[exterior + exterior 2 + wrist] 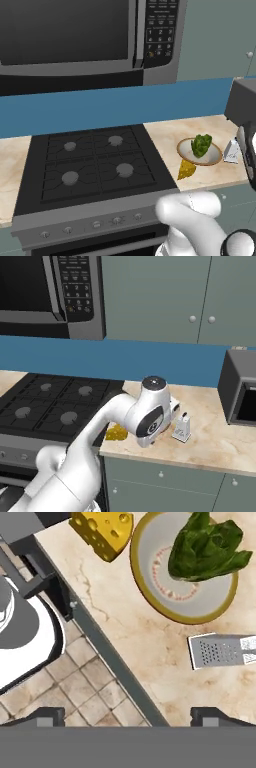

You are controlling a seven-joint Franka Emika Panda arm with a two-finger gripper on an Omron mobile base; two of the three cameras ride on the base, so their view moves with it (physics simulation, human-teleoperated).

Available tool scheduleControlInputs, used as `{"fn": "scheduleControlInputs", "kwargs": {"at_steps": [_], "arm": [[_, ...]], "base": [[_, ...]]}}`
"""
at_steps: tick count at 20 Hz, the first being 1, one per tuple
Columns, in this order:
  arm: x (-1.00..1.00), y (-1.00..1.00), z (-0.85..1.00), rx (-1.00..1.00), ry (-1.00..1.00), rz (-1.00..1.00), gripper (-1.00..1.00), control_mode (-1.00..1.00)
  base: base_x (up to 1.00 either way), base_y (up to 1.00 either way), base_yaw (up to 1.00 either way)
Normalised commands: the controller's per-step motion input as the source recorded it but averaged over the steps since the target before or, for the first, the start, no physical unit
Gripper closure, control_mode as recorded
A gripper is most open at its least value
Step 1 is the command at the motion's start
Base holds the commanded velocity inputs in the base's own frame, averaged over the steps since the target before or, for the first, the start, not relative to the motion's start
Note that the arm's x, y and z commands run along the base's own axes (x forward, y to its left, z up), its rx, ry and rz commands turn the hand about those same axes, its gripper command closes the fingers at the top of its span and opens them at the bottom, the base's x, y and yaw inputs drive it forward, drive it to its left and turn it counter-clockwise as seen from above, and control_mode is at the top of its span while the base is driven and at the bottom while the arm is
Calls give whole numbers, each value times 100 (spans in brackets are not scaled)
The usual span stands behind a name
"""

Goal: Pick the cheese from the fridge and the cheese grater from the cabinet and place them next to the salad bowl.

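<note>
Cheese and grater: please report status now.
Gripper open, holding nothing. Cheese and cheese grater both lie on the counter beside the salad bowl. Nothing in the way.

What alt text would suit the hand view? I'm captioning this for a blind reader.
Seen from above, a beige salad bowl with green leaves sits on a marble counter, with a yellow cheese wedge on one side and a metal grater on the other. The open tool hangs over the counter edge, its fingertips empty.
</note>
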Motion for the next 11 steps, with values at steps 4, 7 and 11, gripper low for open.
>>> {"fn": "scheduleControlInputs", "kwargs": {"at_steps": [4,7,11], "arm": [[-37,73,26,0,-1,15,-100,-100],[-35,91,19,-1,-7,22,-100,-100],[-9,88,32,-18,-11,27,-100,-100]], "base": [[0,0,0],[0,0,0],[0,0,0]]}}
